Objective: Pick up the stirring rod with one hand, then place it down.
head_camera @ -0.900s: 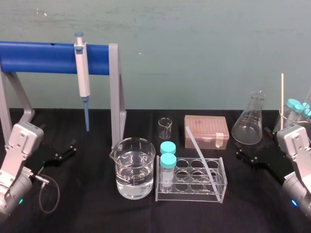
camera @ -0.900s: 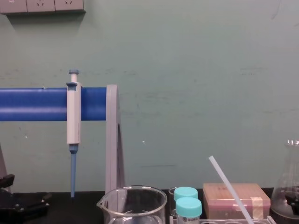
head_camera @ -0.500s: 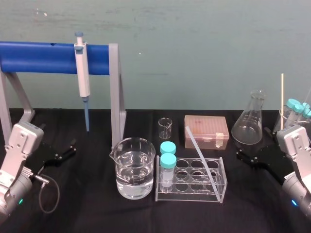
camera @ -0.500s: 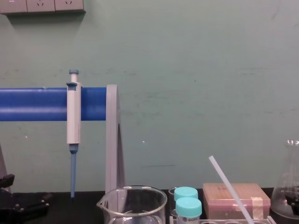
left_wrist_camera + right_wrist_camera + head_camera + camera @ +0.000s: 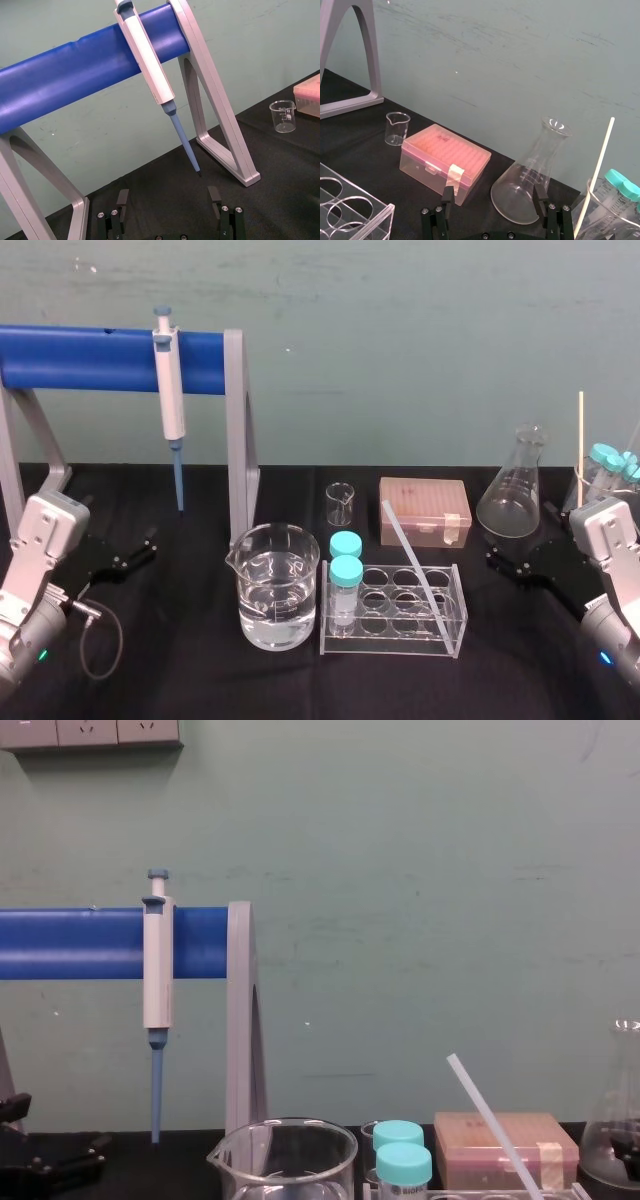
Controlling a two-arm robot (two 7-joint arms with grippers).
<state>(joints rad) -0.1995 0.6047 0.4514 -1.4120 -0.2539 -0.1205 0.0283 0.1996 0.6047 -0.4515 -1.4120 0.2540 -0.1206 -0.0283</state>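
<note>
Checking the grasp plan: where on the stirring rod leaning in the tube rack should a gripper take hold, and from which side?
Probably the free upper half of the stirring rod, above the tube rack, taken from the right by the right gripper. The rod tilts up and leftward with its foot in a well, and capped tubes crowd its left.

We see the stirring rod leaning, its upper end tilted toward the left and its lower part crossing in front of a pink lidded box toward the back edge of the worktop. Just left of the rod stand two teal-capped tubes, and left again is a glass beaker. A conical flask sits toward the right edge. A white-and-blue pipette hangs upright from a blue bar on a grey stand. The left gripper lies low by the left edge.
</note>
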